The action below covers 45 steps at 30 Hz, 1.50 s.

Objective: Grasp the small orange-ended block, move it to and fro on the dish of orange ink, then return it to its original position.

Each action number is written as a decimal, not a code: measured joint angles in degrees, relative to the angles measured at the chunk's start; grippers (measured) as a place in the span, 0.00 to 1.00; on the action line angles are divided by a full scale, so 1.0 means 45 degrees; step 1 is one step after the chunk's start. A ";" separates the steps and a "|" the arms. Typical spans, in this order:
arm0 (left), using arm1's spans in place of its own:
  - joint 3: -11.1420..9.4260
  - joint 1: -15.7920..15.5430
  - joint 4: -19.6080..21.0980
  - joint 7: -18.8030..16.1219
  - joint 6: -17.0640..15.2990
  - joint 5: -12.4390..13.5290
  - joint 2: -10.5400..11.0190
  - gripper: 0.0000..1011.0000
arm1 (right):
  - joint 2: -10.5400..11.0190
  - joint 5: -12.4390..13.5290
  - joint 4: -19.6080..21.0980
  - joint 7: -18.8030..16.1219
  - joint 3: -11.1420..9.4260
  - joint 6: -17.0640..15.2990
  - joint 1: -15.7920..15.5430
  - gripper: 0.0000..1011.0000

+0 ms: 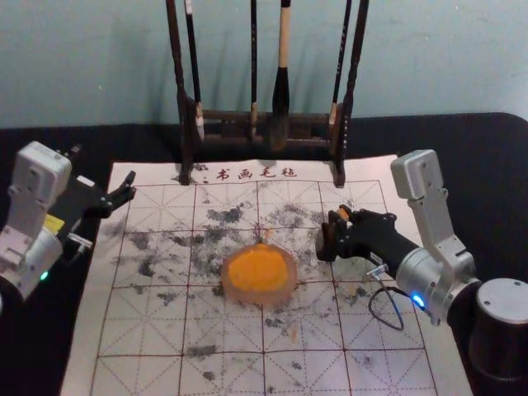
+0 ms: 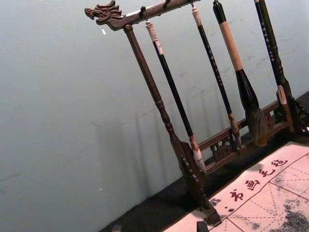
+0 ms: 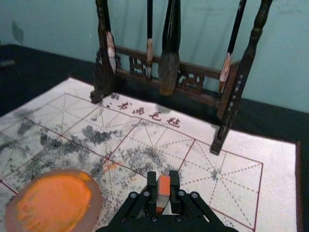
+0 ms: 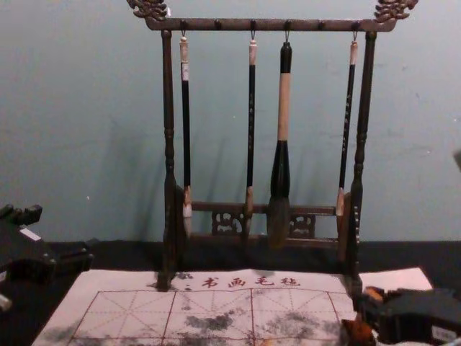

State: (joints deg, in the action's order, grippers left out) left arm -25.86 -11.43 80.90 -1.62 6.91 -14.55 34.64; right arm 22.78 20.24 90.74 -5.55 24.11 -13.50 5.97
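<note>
My right gripper is over the sheet, right of the orange ink dish, shut on the small orange-ended block. The right wrist view has the block pinched between the fingertips of my right gripper, with the round dish off to one side, apart from it. At the chest view's lower right, my right gripper shows from the side. My left gripper stays idle by the sheet's left edge, open and empty; its fingertips stand apart in its wrist view.
A dark wooden rack with several hanging brushes stands behind, its feet on the sheet's back edge. The ink-marked calligraphy sheet lies on a black-covered table. A wall rises behind the rack.
</note>
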 joint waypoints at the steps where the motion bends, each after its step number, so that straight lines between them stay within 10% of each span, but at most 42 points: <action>1: 0.0000 -0.0001 0.0000 0.0000 0.0000 0.0000 0.0000 0.99 | -0.0002 0.0005 0.0035 -0.0056 -0.0044 0.0045 -0.0020 0.13; 23: 0.0000 -0.0001 0.0000 0.0000 0.0000 0.0000 0.0000 0.99 | 0.0760 0.0638 0.1082 -0.3106 -0.1402 0.1333 0.0089 0.13; 45: 0.0000 0.0000 0.0000 0.0000 0.0000 0.0000 0.0000 0.99 | 0.0987 0.0334 -0.1612 -0.6903 0.1262 0.2181 0.3282 0.13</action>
State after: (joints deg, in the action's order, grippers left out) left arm -25.86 -11.43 80.90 -1.62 6.91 -14.55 34.65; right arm 27.22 21.74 83.49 -36.62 29.79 -3.68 20.74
